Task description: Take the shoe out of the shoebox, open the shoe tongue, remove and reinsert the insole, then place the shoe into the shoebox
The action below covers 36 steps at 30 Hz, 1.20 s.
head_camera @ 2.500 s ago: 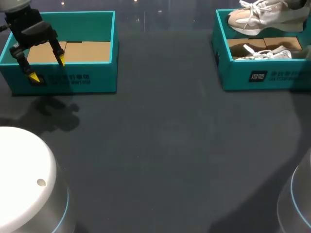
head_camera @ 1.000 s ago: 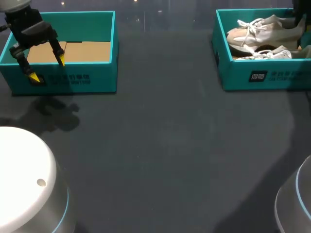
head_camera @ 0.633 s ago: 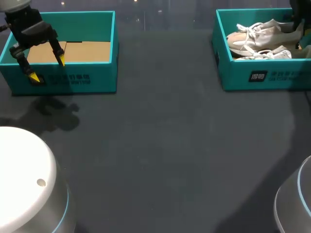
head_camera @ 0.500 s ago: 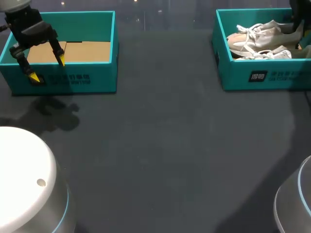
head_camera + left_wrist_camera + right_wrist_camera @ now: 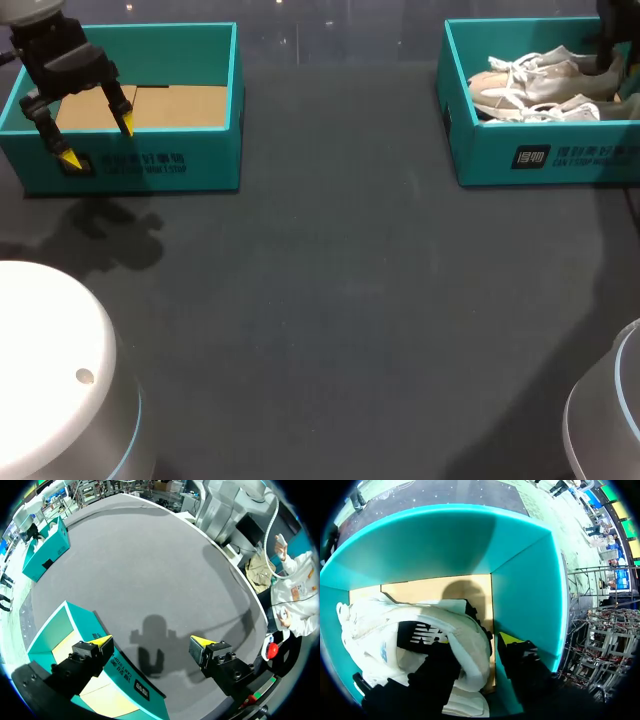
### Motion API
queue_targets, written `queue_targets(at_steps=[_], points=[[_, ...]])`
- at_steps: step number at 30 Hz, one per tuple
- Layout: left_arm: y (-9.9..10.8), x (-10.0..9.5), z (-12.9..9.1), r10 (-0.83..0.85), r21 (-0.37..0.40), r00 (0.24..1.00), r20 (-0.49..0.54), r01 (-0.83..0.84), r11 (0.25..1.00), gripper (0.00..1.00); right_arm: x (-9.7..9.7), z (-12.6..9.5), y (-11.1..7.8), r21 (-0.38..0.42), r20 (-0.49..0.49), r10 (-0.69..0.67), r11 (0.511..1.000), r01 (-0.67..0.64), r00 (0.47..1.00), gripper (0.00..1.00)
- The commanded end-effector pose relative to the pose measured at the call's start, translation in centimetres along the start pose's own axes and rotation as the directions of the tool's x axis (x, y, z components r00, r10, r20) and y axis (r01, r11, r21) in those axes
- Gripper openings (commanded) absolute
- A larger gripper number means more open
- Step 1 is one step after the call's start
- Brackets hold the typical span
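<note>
A white and beige shoe (image 5: 535,75) lies on its side in the teal shoebox (image 5: 540,160) at the back right, on top of a second white shoe (image 5: 545,112). My right gripper (image 5: 612,45) is down inside that box at the shoe's heel. In the right wrist view the heel (image 5: 465,640) sits between the fingers of the right gripper (image 5: 477,641). It rests against one finger, while a gap shows before the yellow-tipped finger (image 5: 512,640), so the gripper is open. My left gripper (image 5: 98,140) hangs open and holds nothing, above the front wall of the other box (image 5: 150,165).
The left teal box holds only its cardboard floor (image 5: 160,105). In the left wrist view that box (image 5: 117,682) lies under the left gripper (image 5: 151,641), with the dark tabletop (image 5: 150,575) ahead. Two white robot bases (image 5: 50,370) stand at the near corners.
My right gripper has lowered the shoe from above the box down into it, onto the other shoe, and its fingers have spread. The left arm has not moved.
</note>
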State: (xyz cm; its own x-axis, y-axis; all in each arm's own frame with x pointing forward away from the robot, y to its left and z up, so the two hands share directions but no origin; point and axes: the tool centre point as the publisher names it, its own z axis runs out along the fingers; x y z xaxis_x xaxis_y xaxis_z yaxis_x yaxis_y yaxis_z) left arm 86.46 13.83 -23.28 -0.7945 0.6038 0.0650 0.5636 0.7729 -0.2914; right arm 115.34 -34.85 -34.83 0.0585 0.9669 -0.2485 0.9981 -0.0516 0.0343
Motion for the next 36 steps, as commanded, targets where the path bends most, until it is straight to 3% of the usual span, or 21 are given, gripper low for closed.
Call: queue_targets(at_steps=[1, 7, 9, 11, 16, 25, 30, 36], points=[[0.0, 0.1, 0.0, 0.001, -0.002, 1.000, 0.000, -0.001, 1.000, 1.00, 0.1, -0.3, 0.3, 0.007, -0.002, 0.000, 1.000, 0.000, 1.000, 0.45], [0.0, 0.1, 0.0, 0.001, -0.002, 1.000, 0.000, -0.001, 1.000, 1.00, 0.6, -1.0, 0.5, 0.003, -0.015, -0.004, 1.000, 0.004, 1.000, 0.50], [0.0, 0.1, 0.0, 0.001, -0.002, 1.000, 0.000, -0.001, 1.000, 1.00, 0.6, -1.4, 0.6, 0.002, -0.019, -0.002, 1.000, 0.002, 1.000, 0.83], [0.0, 0.1, 0.0, 0.001, -0.002, 1.000, 0.000, -0.001, 1.000, 1.00, 0.7, -1.8, 0.6, 0.004, -0.024, 0.002, 1.000, -0.002, 1.000, 1.00], [0.0, 0.1, 0.0, 0.001, -0.002, 1.000, 0.000, -0.001, 1.000, 1.00, 0.8, -3.3, 0.5, 0.002, -0.039, 0.017, 1.000, -0.017, 0.999, 1.00], [0.0, 0.1, 0.0, 0.001, -0.002, 1.000, 0.000, -0.001, 1.000, 1.00, 1.6, -9.3, -0.9, -0.051, -0.070, 0.011, 0.999, -0.014, 0.997, 1.00], [0.0, 0.1, 0.0, 0.001, -0.002, 1.000, 0.000, -0.001, 1.000, 1.00, 2.6, -12.6, -2.3, -0.099, -0.081, -0.014, 0.995, 0.006, 0.997, 1.00], [0.0, 0.1, 0.0, 0.001, -0.002, 1.000, 0.000, -0.001, 1.000, 1.00, 3.7, -14.9, -4.2, -0.121, -0.093, -0.024, 0.993, 0.013, 0.995, 1.00]])
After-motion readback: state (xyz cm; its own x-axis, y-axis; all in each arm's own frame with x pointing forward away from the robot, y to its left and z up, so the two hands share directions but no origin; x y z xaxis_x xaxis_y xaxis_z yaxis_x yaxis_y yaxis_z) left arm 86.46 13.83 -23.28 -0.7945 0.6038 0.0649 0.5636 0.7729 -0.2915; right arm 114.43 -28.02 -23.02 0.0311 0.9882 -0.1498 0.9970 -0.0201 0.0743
